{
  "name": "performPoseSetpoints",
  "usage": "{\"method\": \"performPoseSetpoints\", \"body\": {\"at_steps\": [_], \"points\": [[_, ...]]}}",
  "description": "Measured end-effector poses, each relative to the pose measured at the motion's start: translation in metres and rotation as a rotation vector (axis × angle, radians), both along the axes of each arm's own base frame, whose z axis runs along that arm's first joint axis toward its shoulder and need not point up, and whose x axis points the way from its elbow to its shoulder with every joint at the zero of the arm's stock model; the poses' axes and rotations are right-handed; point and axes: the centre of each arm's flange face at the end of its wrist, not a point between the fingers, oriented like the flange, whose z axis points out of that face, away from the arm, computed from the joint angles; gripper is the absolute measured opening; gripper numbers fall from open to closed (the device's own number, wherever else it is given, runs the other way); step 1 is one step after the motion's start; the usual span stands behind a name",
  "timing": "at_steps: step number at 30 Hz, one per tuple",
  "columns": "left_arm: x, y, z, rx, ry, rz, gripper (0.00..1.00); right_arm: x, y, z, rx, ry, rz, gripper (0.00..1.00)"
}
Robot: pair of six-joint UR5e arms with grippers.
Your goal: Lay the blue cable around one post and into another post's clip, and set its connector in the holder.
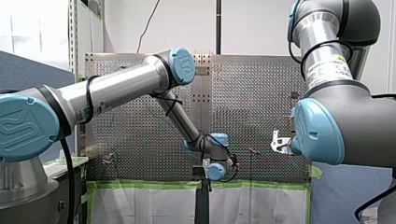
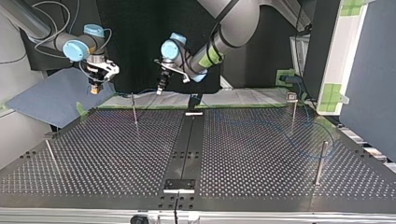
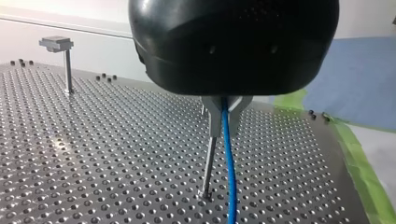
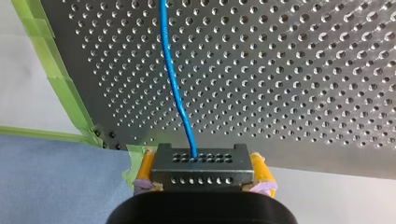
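You have the right gripper (image 4: 204,181) clamped on the black connector (image 4: 201,161), a yellow pad pressed to each side. The blue cable (image 4: 173,79) leaves the connector at twelve o'clock and runs out over the perforated table (image 4: 289,70). The left gripper (image 3: 225,116) pinches its metal fingers tight on the same cable, which drops from them at six o'clock toward the table. A slim post (image 3: 208,168) stands just beside the cable, at its nine o'clock. A clip-topped post (image 3: 68,65) stands well apart, at that gripper's ten o'clock. In the top view you see the right gripper above a blue sheet (image 2: 51,100) past the table's far edge, the left gripper at its three o'clock.
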Motion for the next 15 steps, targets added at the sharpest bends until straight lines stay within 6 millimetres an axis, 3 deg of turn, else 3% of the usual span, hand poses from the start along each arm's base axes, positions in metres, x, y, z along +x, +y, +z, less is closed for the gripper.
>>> {"method": "performPoseSetpoints", "body": {"at_steps": [6, 15], "points": [[-0.004, -0.01, -0.017, 0.014, 0.028, -0.011, 0.01, 0.0, 0.0, -0.001, 0.004, 0.0, -0.001, 0.0], [0.002, -0.015, -0.016, -0.008, 0.045, -0.007, 0.01, -0.003, -0.001, -0.001, 0.002, -0.004, -0.008, 0.0]]}}
